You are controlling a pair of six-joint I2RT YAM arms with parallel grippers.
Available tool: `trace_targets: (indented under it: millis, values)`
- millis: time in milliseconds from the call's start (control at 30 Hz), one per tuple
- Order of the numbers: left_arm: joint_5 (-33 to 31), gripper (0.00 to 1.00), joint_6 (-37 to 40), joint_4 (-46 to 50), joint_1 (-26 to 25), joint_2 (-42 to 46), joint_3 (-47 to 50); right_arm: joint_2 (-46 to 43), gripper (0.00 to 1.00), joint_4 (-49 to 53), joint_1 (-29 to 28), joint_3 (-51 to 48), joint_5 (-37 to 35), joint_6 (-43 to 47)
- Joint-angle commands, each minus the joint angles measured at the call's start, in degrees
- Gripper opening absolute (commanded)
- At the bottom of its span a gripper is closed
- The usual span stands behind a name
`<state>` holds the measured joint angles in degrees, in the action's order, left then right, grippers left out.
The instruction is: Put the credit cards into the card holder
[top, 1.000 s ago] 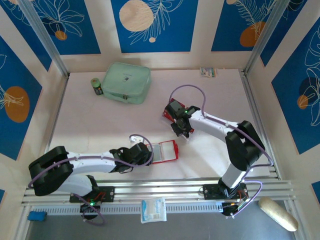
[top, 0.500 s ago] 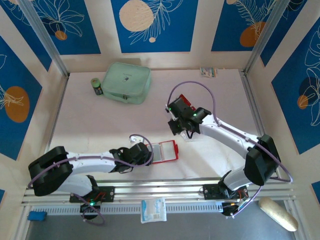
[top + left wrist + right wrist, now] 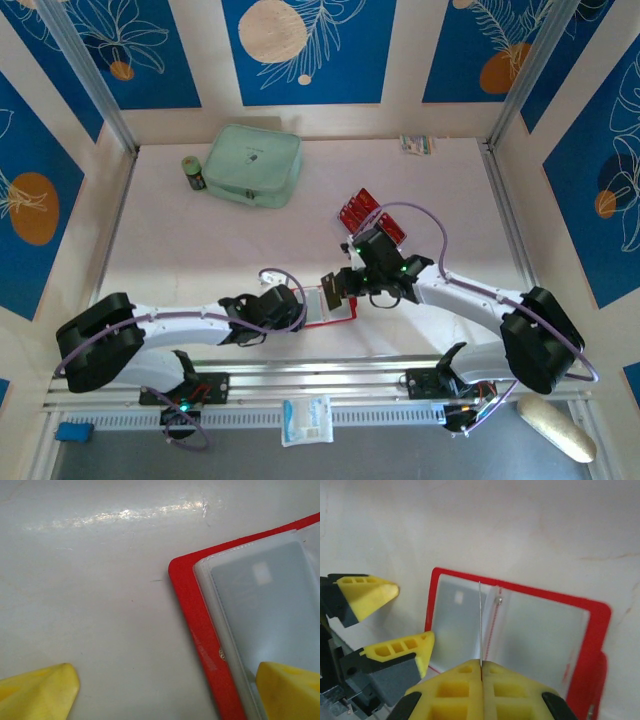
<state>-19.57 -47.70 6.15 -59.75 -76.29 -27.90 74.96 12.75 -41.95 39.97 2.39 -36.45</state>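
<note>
A small square red leather-like card holder [image 3: 336, 313] is laid open on the white table [image 3: 200, 250], low in the centre of the overhead view, with its pale, clear-pocketed inside turned up. In the right wrist view the holder [image 3: 540, 630] is spread across the middle of the frame, its red border framing two pale panels.

The right gripper [image 3: 333, 285] is placed directly over the holder. Its yellow jaws [image 3: 481, 666] are pressed together at the bottom centre of the wrist frame, and a single card [image 3: 480, 620], seen edge-on as a thin line, is clamped between them above the fold of the holder.

The left gripper [image 3: 290, 305] is set at the holder's left edge with its jaws spread wide. In its wrist view [image 3: 165, 690] one fingertip [image 3: 37, 692] is seen over bare table at lower left and the other over the holder's [image 3: 202, 635] pale inside at lower right; contact cannot be judged.

A stack of small red credit cards [image 3: 358, 210] with dark bands is left on the table right of centre, above the right gripper. A mint-green zip case [image 3: 255, 165] is placed at upper left.
</note>
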Motion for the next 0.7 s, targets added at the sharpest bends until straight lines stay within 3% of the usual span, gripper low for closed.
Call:
trace_targets:
  millis: [0,667]
  values:
    - [1.5,0.94,-1.5,6.8,0.4,0.2,1.1,1.1,0.00,-8.8,-0.1,-1.9,5.6,-5.7]
    - [-0.6,0.98,-1.8,11.7,0.7,5.5,-0.7,13.0,0.00,-15.7,-2.3,-4.2,4.7,-12.3]
